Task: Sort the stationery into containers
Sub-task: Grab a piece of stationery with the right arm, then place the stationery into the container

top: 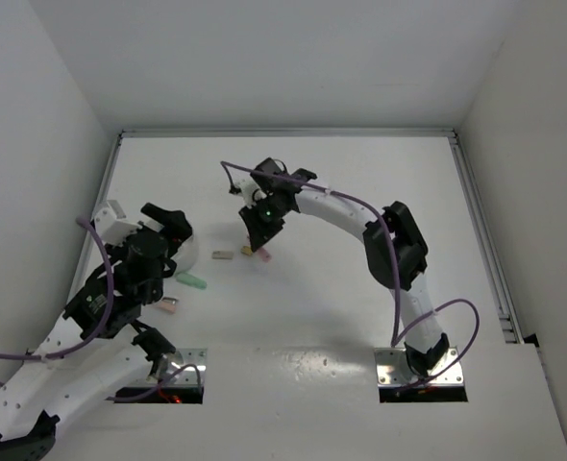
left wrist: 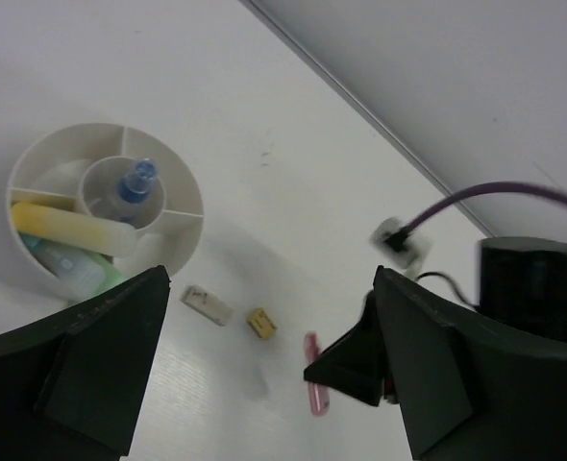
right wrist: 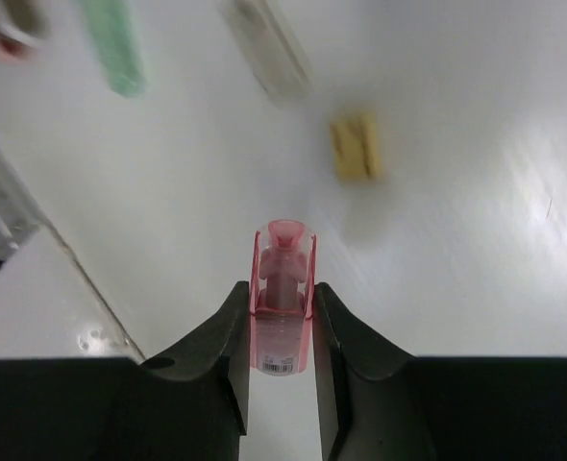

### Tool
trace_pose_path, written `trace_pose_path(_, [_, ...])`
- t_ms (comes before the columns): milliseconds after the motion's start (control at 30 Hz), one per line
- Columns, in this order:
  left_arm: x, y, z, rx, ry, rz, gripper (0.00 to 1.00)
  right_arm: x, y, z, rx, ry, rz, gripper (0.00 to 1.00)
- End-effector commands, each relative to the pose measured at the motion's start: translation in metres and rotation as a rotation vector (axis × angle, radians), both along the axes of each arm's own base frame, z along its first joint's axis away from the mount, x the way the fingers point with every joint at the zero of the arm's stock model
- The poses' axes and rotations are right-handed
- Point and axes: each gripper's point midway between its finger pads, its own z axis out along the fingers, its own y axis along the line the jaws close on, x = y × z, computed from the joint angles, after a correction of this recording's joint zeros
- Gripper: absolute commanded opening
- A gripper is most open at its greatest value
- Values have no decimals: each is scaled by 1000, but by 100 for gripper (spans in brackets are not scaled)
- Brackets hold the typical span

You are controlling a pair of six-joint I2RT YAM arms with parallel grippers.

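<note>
The surface point(top: 312, 317) is white and smooth, with a soft sheen that catches blurred reflections. The bowl point(left wrist: 62, 154) looks like white plastic, smooth and nearly matt. The yellow marker point(left wrist: 72, 229) in it is frosted pastel plastic. The pink marker point(right wrist: 282, 331) is translucent, glossy plastic with a clear cap. The tan block point(left wrist: 260, 323) and grey block point(left wrist: 208, 304) look dull and matt. The left claw point(left wrist: 269, 288) and right claw point(right wrist: 281, 288) have black matt plastic fingers point(right wrist: 360, 384). The arms point(top: 341, 216) wear smooth white shells, and their cables point(top: 360, 204) have a purple, faintly glossy sheath. The base plates point(top: 391, 365) are bright bare metal.
</note>
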Motion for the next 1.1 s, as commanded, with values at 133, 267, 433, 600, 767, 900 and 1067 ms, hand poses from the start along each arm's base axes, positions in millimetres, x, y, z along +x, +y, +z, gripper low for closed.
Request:
trace_pose_path(133, [-30,49,-11,-33,3,189,93,41,97,145,635,-514,390,0])
trace_pose_path(267, [-42,63,-21,-55,19,252,93,53,131,165,780,-553,374,0])
trace_pose_path(433, [-46,73,-22,-50,16,298,92,72,172,147,874,-448,297,0])
trace_pose_path(600, [-59,89,-19,-62,-9,342,92,88,196,171,1017,-492,265,0])
trace_pose_path(767, [-71,106,-8,-52,-57,378,92,68,206,161,1086,-428,306,0])
trace_pose_path(900, [-78,113,-11,-34,-58,375,92,58,209,172,1144,-426,339,0])
trace_pose_path(1067, [-85,119,-10,-65,-91,375,92,45,216,156,1142,-399,363,0])
